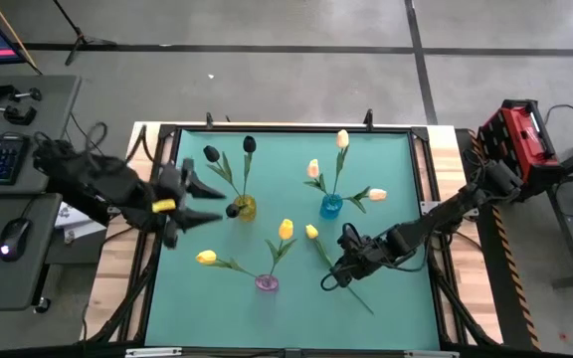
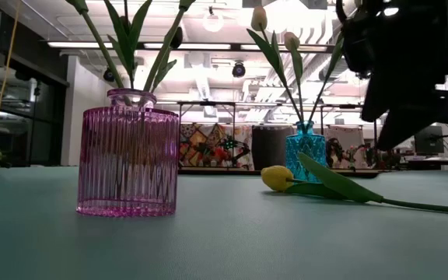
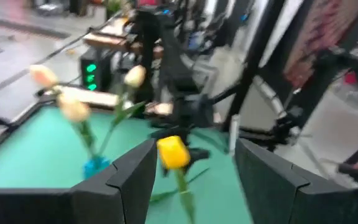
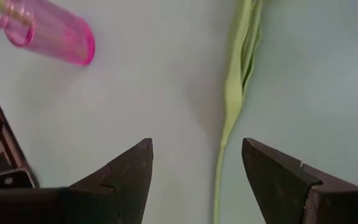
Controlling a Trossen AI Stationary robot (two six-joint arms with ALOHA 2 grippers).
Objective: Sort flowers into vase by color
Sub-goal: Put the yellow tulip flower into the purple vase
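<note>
Now right tool (image 1: 332, 277) hangs open astride the lying yellow tulip (image 1: 338, 264).

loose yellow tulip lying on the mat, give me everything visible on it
The yellow tulip lies flat on the green mat, not in any vase. It looks artificial: a small closed yellow bud, a long thin green stem and two green leaves. It lies between the pink vase and the blue vase. The open right gripper straddles its stem without touching it.

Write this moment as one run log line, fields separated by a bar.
right gripper: open over lying yellow tulip stem | left gripper: part open, raised high above the table | grasp: not yet
</note>
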